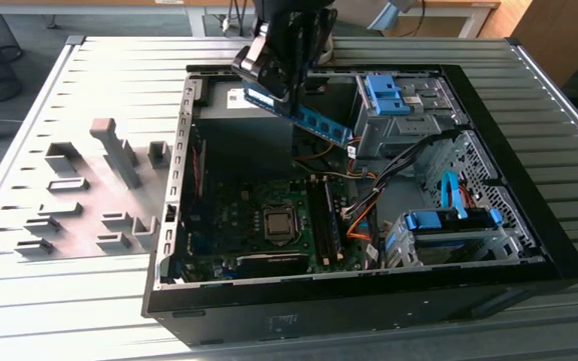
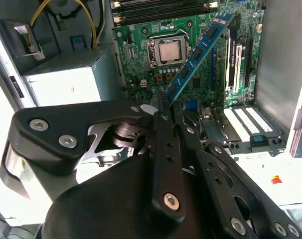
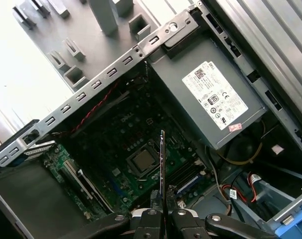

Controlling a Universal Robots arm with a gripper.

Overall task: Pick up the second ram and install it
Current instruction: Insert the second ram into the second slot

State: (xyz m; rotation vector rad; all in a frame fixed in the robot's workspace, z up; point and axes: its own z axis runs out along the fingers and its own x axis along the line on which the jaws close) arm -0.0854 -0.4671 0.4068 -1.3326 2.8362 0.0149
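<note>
Gripper [image 1: 287, 96] pinching thin flat blue second ram [image 1: 314, 120]

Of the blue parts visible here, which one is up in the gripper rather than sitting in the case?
The second ram, thin and flat, clamped in the gripper above the open case; both chunky blue brackets stay mounted inside.

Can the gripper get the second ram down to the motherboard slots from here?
Probably yes: the gripper holds the second ram above the open case, nothing visibly between it and the slots.
</note>
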